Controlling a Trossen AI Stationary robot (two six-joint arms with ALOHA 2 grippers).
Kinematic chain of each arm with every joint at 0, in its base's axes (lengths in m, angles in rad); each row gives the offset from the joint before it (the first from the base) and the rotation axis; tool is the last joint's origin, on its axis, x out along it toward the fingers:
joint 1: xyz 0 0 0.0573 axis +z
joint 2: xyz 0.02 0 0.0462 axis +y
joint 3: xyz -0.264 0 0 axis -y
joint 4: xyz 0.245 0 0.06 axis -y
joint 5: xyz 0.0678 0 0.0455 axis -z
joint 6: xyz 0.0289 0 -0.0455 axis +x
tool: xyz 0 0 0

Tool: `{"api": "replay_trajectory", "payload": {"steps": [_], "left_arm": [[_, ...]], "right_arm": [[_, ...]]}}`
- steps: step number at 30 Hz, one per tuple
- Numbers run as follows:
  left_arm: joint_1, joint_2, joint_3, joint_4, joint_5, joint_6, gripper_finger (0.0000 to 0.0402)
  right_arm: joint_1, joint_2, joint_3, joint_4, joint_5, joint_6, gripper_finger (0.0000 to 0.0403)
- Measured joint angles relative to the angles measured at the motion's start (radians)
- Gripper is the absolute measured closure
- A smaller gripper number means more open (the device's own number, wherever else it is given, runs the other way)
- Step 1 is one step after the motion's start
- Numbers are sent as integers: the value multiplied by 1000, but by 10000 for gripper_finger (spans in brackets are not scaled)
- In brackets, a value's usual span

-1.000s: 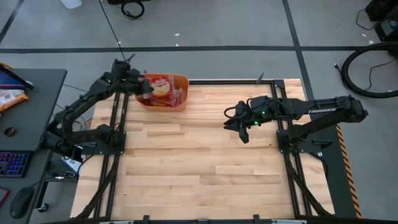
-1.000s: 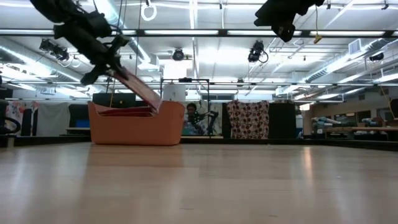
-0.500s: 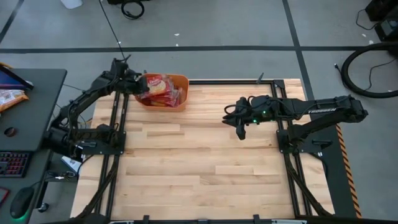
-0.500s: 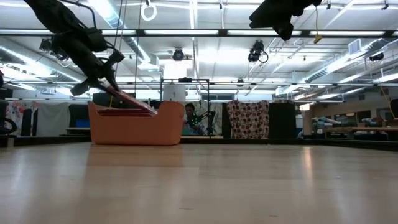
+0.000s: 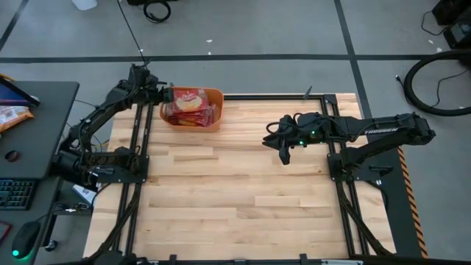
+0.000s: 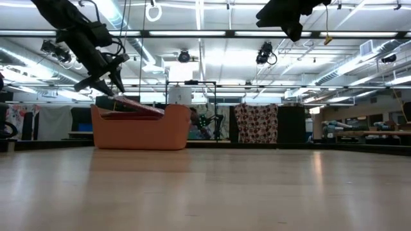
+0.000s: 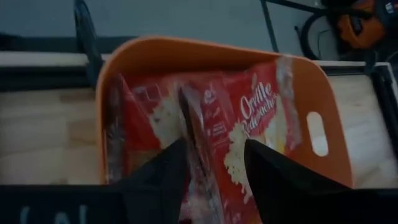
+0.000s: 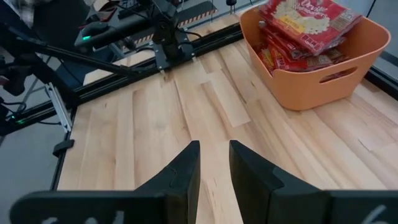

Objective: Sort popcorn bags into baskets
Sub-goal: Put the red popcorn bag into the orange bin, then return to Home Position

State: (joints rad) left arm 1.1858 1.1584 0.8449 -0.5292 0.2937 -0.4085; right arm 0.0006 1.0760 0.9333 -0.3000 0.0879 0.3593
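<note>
Hovering at basket [image 5: 193, 107] left rim, left gripper [image 5: 163, 95] spread, released; top popcorn bag [image 7: 249, 134] beneath; right gripper [image 5: 283, 149] parted, empty, well apart over desk [image 5: 243, 199]

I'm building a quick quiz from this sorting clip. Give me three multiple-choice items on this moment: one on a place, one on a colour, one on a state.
1. Where does the basket stand on the table?
A. In the far corner on the left arm's side
B. In the middle
C. By the right arm's base

2. What colour is the basket?
A. Blue
B. Orange
C. Grey

3. How does the left gripper stand?
A. Shut on a packet lifted clear of the basket
B. Open above the popcorn bags lying in the basket
C. Resting flat on the wood

Answers:
1. A: the high view shows the basket at the table's far edge beside the left arm.
2. B: its walls are orange in every view.
3. B: the left wrist view shows spread fingers over the packets. The right gripper hangs over bare wood.
</note>
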Motion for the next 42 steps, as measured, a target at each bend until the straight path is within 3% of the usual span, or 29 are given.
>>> {"api": "replay_trajectory", "payload": {"steps": [7, 15, 23, 26, 32, 42], "left_arm": [[0, 0, 5, 2, -45, 20, 235], [-66, -38, 5, 59, 170, 92, 237], [-237, -206, 6, 225, 171, 42, 257], [-280, -270, 6, 239, 141, 22, 260], [-349, -377, -15, 240, 72, -6, 260], [-542, -541, -223, 349, -94, -197, 260]], "right_arm": [[7, 0, 0, 0, -2, 16, 312], [6, 0, 0, 0, -3, 4, 312], [-18, -25, 0, -154, 13, 5, 312], [-30, -43, -4, -169, -34, -3, 312], [-32, -116, -104, -24, -68, -13, 312], [-28, -255, -309, 175, -78, 111, 312]]}}
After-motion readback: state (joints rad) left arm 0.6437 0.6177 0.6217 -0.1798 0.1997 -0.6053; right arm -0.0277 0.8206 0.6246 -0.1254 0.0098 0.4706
